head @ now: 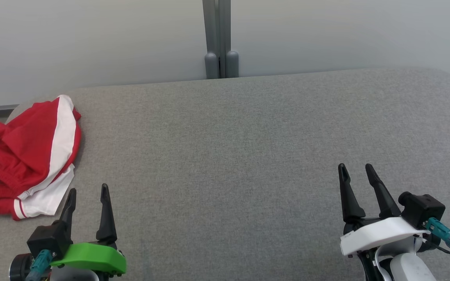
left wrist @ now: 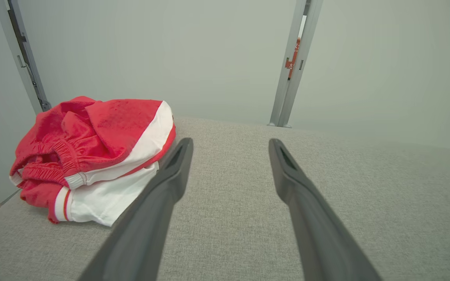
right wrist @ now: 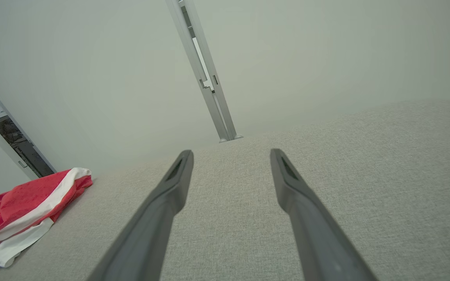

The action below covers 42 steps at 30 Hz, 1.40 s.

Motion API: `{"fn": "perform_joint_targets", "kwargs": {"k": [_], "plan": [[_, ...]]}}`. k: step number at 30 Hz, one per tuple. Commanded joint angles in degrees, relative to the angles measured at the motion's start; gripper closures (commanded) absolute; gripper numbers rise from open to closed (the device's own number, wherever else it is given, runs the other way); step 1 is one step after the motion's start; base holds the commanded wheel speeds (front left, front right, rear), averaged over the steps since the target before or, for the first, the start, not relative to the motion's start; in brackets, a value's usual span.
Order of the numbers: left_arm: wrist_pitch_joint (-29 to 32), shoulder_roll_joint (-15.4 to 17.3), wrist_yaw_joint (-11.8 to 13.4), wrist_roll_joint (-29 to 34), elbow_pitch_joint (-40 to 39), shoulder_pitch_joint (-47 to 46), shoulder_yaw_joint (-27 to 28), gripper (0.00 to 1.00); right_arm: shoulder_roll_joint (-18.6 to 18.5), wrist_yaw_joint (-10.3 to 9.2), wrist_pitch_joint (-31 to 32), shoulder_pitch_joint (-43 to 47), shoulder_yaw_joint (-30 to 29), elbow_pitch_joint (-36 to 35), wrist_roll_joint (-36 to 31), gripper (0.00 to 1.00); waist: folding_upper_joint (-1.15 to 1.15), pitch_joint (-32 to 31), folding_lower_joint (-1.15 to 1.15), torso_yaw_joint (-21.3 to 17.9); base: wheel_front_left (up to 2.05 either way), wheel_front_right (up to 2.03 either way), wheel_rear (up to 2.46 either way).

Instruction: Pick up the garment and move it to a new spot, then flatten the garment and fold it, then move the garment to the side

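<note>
Pick-up is not yet begun: the left gripper [head: 88, 188] and right gripper [head: 355, 166] have their jaws open and empty, so the left one should probably reach for the crumpled red-and-white shorts [head: 25, 156] on the bench [head: 229, 156].

At the frame's left, the red-and-white shorts [head: 25, 156] are soft matt cloth; the grey tabletop [head: 225, 156] is matt, coarse-woven fabric; the upper-centre post [head: 211, 39] looks smooth painted metal
</note>
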Motion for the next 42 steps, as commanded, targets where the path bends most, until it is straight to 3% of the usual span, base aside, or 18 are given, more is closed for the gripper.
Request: {"fn": "perform_joint_targets", "kwargs": {"k": [1, 22, 42], "plan": [[0.19, 0.47, 0.29, 1.31, -0.71, 0.84, -0.19, 0.00, -0.28, 0.16, -0.58, 0.32, -0.09, 0.12, -1.43, 0.00, 0.00, -0.08, 0.00, 0.07, 0.00, 0.00, 0.00], [1.91, 1.04, 1.27, 7.40, -3.36, 2.72, -1.29, 0.00, -0.32, 0.17, -2.76, -0.31, -0.46, 4.97, -10.13, 0.00, 0.00, -0.75, 0.00, 1.01, 0.00, 0.00, 0.00], [3.26, 1.32, 2.13, 4.91, -1.86, 2.05, -1.43, 0.00, -0.32, 0.11, -2.64, -1.10, -0.19, 7.40, -8.66, 0.00, 0.00, -0.84, 0.00, 0.83, 0.00, 0.00, 0.00]]}}
